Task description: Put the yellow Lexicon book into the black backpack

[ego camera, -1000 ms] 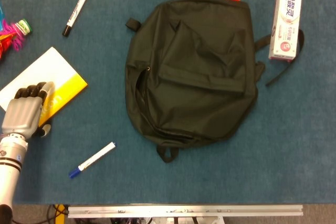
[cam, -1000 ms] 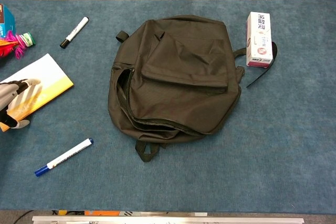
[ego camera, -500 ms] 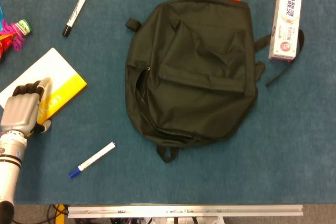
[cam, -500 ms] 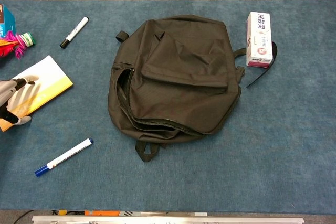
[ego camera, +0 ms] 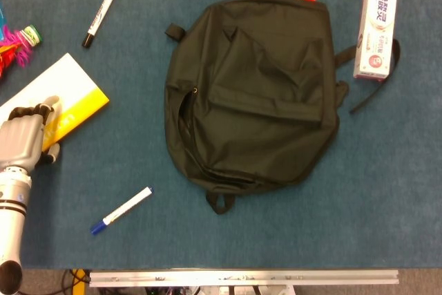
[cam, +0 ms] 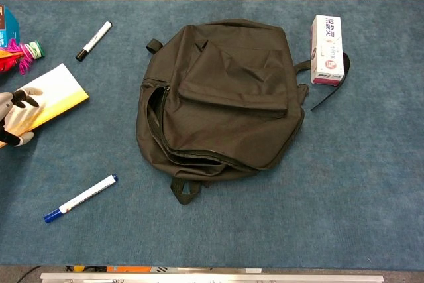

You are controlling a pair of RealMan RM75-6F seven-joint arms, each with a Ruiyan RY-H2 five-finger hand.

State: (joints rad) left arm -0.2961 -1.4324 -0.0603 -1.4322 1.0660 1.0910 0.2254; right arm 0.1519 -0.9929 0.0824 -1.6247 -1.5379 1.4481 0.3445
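The yellow and white Lexicon book [ego camera: 69, 94] [cam: 56, 91] lies slanted at the left of the blue table. My left hand [ego camera: 24, 143] [cam: 14, 118] grips its near left corner, with fingers on the cover and the thumb at the near edge. The black backpack [ego camera: 255, 94] [cam: 225, 97] lies flat in the middle, well to the right of the book. Its side zip gapes a little on the left side. My right hand shows in neither view.
A black-capped marker [ego camera: 99, 18] lies beyond the book and a blue-capped marker [ego camera: 121, 210] lies nearer the front edge. A white and red carton [ego camera: 376, 32] stands by the backpack's strap at the far right. Colourful items [ego camera: 17, 43] sit at the far left edge.
My left hand has moved slightly toward the far side, and the book has shifted and turned a little with it. Nothing else has moved.
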